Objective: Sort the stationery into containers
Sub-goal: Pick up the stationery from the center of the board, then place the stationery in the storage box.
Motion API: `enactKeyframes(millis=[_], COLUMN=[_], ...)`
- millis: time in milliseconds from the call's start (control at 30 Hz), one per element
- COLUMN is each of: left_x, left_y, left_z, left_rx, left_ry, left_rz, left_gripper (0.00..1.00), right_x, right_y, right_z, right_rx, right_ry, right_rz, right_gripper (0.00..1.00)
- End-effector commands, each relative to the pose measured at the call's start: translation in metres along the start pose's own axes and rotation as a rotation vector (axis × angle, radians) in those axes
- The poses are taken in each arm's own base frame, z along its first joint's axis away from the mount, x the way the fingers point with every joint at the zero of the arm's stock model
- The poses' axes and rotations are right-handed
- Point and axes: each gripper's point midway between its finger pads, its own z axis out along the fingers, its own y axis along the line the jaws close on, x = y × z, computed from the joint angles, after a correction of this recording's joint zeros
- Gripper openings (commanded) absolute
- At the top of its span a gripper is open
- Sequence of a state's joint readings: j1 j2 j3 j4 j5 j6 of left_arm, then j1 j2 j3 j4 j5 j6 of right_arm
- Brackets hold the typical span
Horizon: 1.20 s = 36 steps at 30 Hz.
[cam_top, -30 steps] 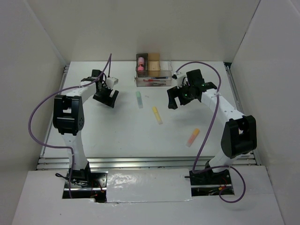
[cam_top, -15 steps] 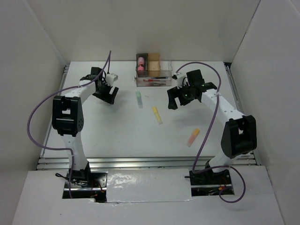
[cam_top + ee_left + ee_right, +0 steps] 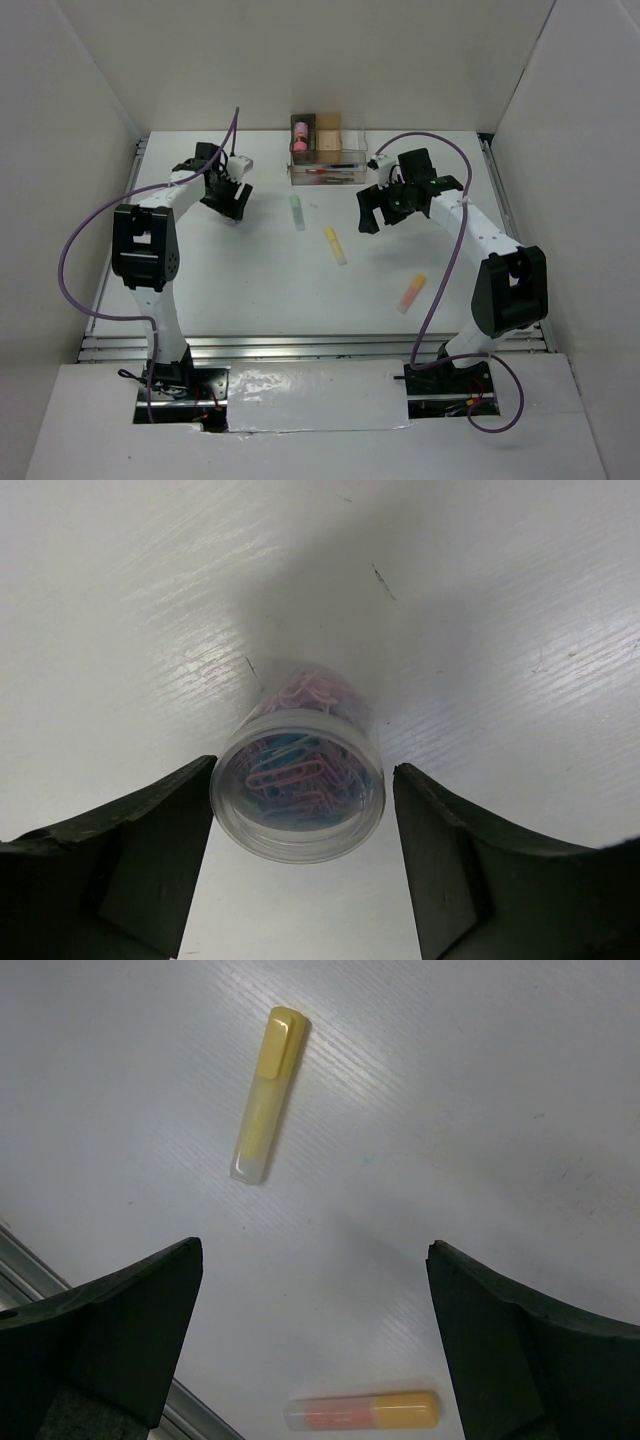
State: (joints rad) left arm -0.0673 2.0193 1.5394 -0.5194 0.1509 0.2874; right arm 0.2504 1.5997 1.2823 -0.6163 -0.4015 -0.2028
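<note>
A clear round pot (image 3: 297, 805) full of pink, purple and blue paper clips stands on the table between the fingers of my left gripper (image 3: 303, 775). The jaws are open, with a gap on the right side of the pot. In the top view my left gripper (image 3: 224, 200) hides the pot. My right gripper (image 3: 383, 212) is open and empty, hovering above the table. A green marker (image 3: 297, 212), a yellow marker (image 3: 336, 245) and an orange marker (image 3: 412, 293) lie loose. The right wrist view shows the yellow marker (image 3: 265, 1095) and the orange marker (image 3: 365, 1411).
The joined boxes (image 3: 328, 136) stand at the back centre, with a pink cylinder (image 3: 300, 131) in the dark grey one. The long clear tray (image 3: 327, 171) in front of them holds pens. White walls enclose the table on the left, right and back.
My left gripper has moved a little toward the back of the table and come up slightly, with the pot between its fingers. The right arm has hardly moved.
</note>
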Motion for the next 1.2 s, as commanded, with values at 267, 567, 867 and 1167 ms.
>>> enactKeyframes(millis=[267,567,867,1167], left_x=[-0.06,-0.174,-0.288,-0.349], left_y=[0.001,-0.035,-0.075,-0.09], left_z=[-0.04,-0.094,-0.104,-0.05], left_rx=[-0.026,0.003,0.0,0.096], left_ry=[-0.16,-0.502,-0.977,-1.138], left_rz=[0.054,0.166,0.23,0.079], left_gripper=[0.56,0.36,0.3,0.29], right_x=[0.0,0.003,0.0,-0.002], right_y=[0.001,-0.003,-0.008,-0.004], right_z=[-0.001,0.0,-0.002,-0.01], right_rx=[-0.013,-0.014,-0.028,-0.047], right_ry=[-0.015,-0.021,-0.044,-0.068], right_rz=[-0.006,0.007,0.058,0.073], right_gripper=[0.98,0.97,0.97,0.96])
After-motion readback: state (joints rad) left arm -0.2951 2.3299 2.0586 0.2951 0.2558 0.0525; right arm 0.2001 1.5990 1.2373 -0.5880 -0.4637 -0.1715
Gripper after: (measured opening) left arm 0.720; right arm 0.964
